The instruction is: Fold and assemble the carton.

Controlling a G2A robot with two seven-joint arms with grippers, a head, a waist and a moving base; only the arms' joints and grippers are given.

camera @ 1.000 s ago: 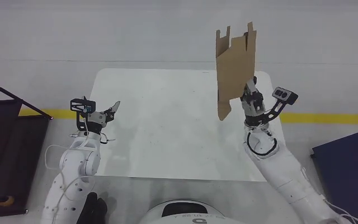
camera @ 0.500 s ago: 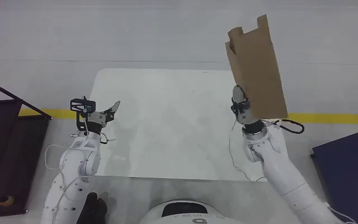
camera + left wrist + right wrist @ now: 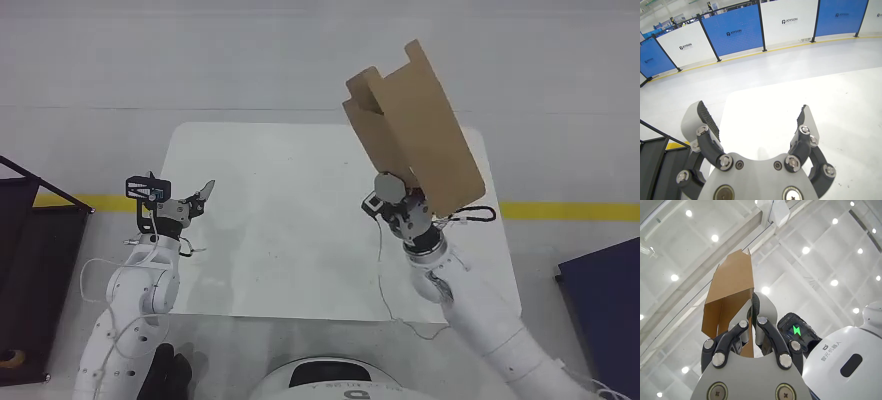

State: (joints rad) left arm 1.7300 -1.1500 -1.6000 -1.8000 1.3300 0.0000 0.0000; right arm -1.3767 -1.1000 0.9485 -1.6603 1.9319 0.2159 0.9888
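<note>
A brown cardboard carton [image 3: 415, 125], partly opened into a sleeve, is held up in the air over the right half of the white table [image 3: 290, 230]. My right gripper [image 3: 412, 207] is shut on one wall of the carton [image 3: 730, 291] near its lower edge, wrist turned upward toward the ceiling. The fingers [image 3: 755, 302] pinch the panel from both sides. My left gripper [image 3: 205, 190] hovers over the table's left edge, open, with nothing between its fingers [image 3: 708, 121].
A dark rack [image 3: 25, 250] stands on the floor left of the table. A yellow floor line [image 3: 570, 211] runs behind the table. Blue and white partition panels [image 3: 734, 32] stand far off across the floor.
The right arm has swung the carton toward the table's middle and rotated its wrist, tilting the carton from upright to slanted, open end now up-left. The left arm has not moved.
</note>
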